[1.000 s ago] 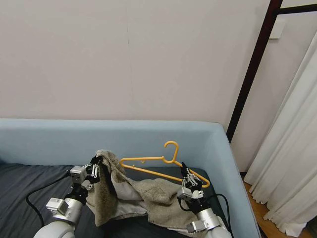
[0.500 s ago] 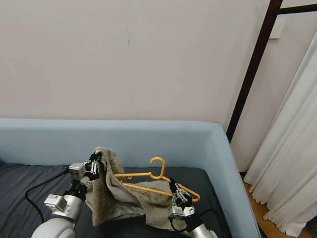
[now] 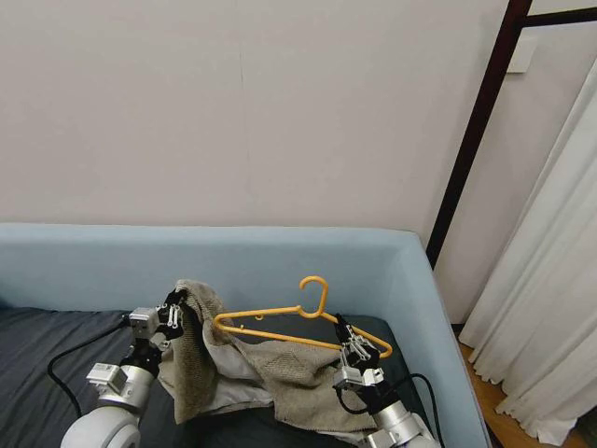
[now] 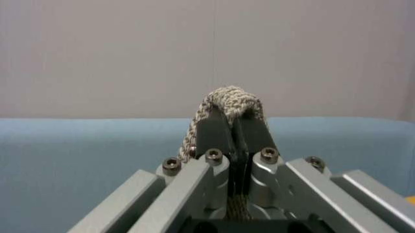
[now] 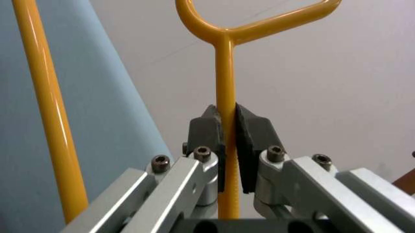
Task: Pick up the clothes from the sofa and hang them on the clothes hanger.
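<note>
Hanger (image 3: 303,310) is riding back up and to the right from half a second ago, with its left tip staying by the cloth (image 3: 280,369).

Left gripper (image 3: 177,303) is hovering over the sofa (image 3: 280,261) seat, fingers pressing together on a bunched knit edge and holding it up like a tent. The rest of the cloth is sagging onto the seat and trailing right under the hanger. The hanger's left tip is sitting just beside the lifted fold, can't tell if it's inside. Right gripper (image 3: 350,338) is pinching the hanger's right arm near the hook. I'm guessing the threading isn't finished, looking like it needs another push left.
</note>
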Tool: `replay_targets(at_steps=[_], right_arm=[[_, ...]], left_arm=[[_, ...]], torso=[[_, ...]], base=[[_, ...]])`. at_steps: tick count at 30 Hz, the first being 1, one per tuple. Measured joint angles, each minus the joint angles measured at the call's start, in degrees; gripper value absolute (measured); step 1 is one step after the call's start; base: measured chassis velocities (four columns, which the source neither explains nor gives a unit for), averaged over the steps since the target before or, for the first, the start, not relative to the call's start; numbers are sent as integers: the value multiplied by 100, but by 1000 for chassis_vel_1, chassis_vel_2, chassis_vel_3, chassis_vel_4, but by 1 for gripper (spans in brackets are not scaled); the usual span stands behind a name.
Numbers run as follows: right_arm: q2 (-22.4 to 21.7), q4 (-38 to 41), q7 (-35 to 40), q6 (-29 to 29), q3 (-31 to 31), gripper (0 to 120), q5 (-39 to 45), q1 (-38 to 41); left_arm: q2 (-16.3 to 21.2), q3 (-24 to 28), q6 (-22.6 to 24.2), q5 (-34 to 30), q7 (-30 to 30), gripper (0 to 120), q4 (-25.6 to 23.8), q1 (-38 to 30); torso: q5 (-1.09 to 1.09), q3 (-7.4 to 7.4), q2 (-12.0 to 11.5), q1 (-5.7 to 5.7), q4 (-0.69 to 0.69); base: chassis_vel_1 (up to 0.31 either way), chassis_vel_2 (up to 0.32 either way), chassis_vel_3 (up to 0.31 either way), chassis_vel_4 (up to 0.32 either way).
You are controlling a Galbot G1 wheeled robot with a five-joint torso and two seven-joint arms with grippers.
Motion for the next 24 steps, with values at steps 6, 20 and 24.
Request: replay_targets(at_steps=[6,20,24], right_arm=[[25,63,-22,80,-180,5,-50,-69],[692,-811,51,-423,-970,5,119,476],[733,-899,57,-556,-935,5,260,625]], left_arm=[[3,4,0,-5,3,0,29,-32],[-27,20,19,-69,8,0,-218,14],[-31,20,19,-63,13,0,-236,52]], torso=[[0,0,0,0,0],[0,0,0,0,1],[0,0,0,0,1]], base=[[0,0,0,0],[0,0,0,0],[0,0,0,0]])
